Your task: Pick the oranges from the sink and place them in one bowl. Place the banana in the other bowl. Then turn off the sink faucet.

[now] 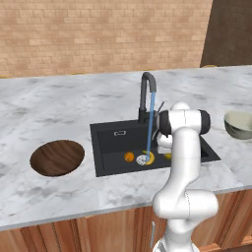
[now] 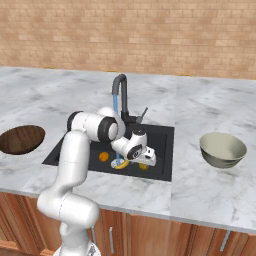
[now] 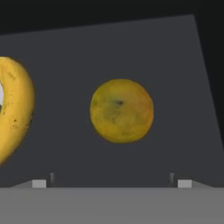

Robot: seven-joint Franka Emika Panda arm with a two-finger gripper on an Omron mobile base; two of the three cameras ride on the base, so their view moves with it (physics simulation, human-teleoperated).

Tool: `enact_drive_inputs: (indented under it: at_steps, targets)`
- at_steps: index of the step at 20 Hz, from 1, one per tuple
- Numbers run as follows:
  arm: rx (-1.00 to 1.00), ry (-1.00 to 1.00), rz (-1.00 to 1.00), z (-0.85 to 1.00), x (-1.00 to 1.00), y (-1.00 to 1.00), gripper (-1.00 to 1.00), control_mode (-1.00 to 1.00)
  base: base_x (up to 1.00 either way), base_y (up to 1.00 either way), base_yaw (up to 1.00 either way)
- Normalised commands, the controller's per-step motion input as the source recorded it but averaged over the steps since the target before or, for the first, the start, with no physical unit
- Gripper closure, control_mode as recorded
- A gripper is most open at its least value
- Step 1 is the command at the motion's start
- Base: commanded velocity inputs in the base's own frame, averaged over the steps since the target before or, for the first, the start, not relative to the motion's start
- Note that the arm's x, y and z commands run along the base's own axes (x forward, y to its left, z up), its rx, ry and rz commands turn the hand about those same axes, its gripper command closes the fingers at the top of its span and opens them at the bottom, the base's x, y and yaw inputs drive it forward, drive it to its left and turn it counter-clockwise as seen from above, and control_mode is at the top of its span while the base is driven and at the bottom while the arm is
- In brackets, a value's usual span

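The black sink (image 1: 110,135) sits in the marble bench (image 1: 59,106). On its floor the banana (image 3: 15,109) curves around the drain, long axis lengthwise in the hand view; the yellow-green orange (image 3: 121,110) (round, no axis) lies beside it. The gripper (image 2: 148,159) hangs open above.

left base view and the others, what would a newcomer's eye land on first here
The blue stream of water falling from the dark faucet into the black sink stands out first. Next comes the white arm bent low into the sink, its open claw facing a yellow-green orange with the banana beside it. A brown wooden bowl sits left of the sink and a pale bowl right of it.
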Motion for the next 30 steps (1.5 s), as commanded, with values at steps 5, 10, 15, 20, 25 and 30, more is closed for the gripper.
enact_drive_inputs:
  at_steps: [5, 10, 15, 20, 25, 30]
  targets:
    - [0.0, 0.0, 0.0, -0.17, 0.23, -0.08, -1.0, -1.0, 0.0, 0.0, 0.0]
    - [0.0, 0.0, 0.0, -0.16, 0.24, -0.03, -1.0, -1.0, 0.0, 0.0, 0.0]
    - [0.0, 0.0, 0.0, -0.16, 0.22, 0.0, -1.0, -1.0, 0.0, 0.0, 0.0]
    - [0.0, 0.0, 0.0, -0.17, 0.19, 0.0, -1.0, -1.0, 0.0, 0.0, 0.0]
    - [0.0, 0.0, 0.0, -0.18, 0.17, 0.0, -1.0, -1.0, 0.0, 0.0, 0.0]
    - [0.0, 0.0, 0.0, -0.24, 0.01, 0.0, -1.0, -1.0, 0.0, 0.0, 0.0]
